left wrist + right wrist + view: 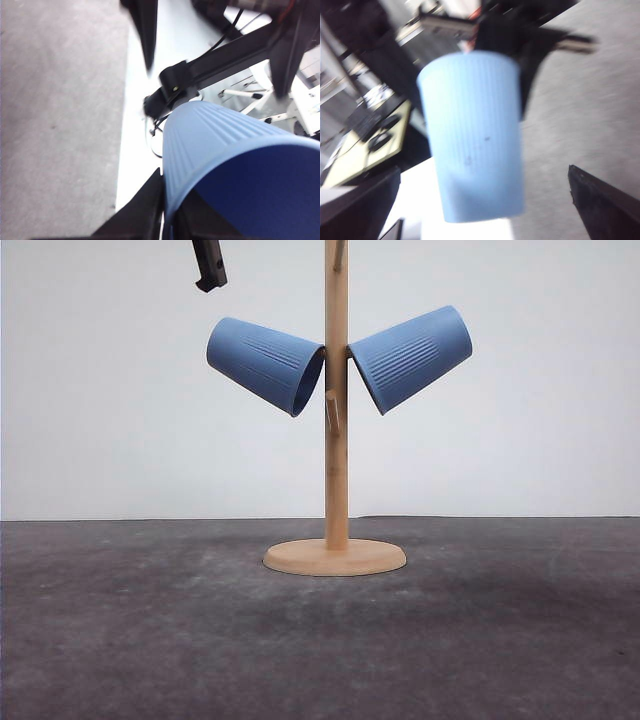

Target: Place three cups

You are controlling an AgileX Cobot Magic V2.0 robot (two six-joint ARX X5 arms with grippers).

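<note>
Wood stand (336, 556) mid-table, room all round; 2 cups (265, 364) hung; both grippers' state unclear.

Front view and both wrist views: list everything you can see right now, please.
cups: two, blue, front view; one hung left of the post, one hung right, mouths toward the post
cup close-ups: one blue cup in each wrist view; cannot tell if they are the same two
stand: one, pale wood, mid-table, upright post on a round base
free pegs: two, wood; one on the post's front, one near its top
table: grey
wall: white, behind the table
left gripper: dark, above the left cup, apart from it
right gripper fingers: dark, spread wide, gripping nothing
</note>
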